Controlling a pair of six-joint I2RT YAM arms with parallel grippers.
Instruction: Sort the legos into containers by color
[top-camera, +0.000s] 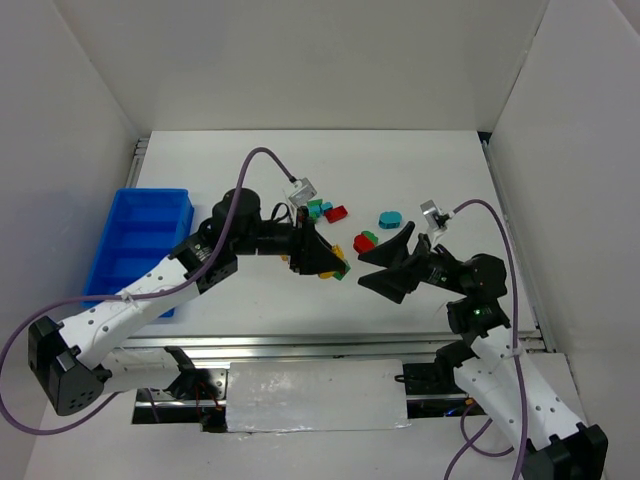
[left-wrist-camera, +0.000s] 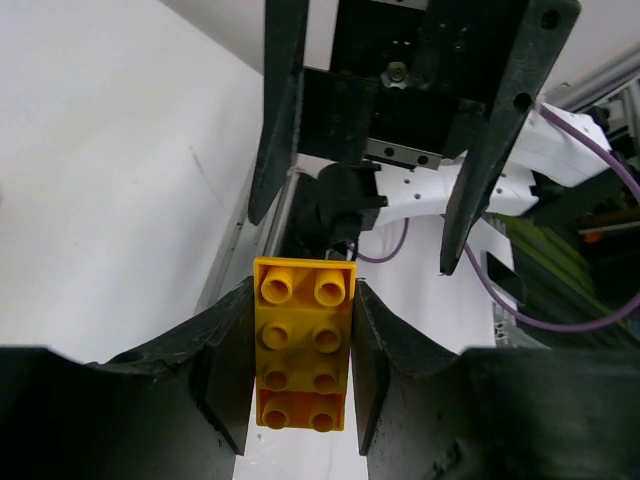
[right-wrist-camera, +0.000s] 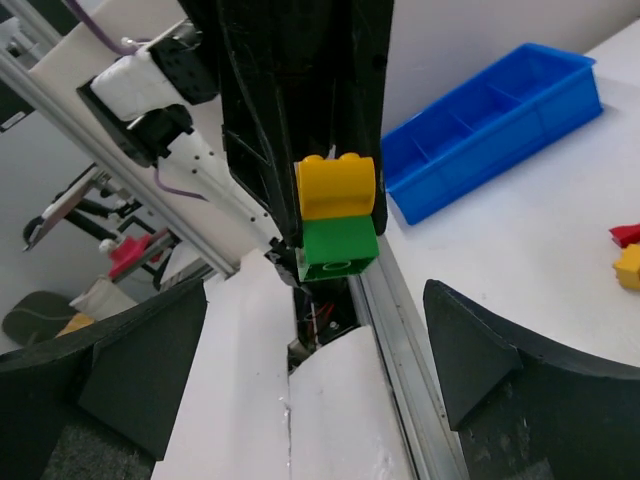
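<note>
Left jaws: pinching a yellow brick (left-wrist-camera: 304, 345) by its long sides, held clear of the counter (top-camera: 450, 170).
Right jaws: spread wide, facing the left jaws, just short of the held brick.
Left wrist view only: eight studs on the yellow brick.
Right wrist view only: green brick (right-wrist-camera: 338, 247) stuck under the yellow one.
Blue tray (top-camera: 150, 215): well to the left of the left jaws, four compartments, near end hidden by that arm.
Loose legos: beyond both jaws; teal brick (top-camera: 390, 218), red brick (top-camera: 336, 213), more teal, red and green; cluster partly behind the left wrist, count unsure.
</note>
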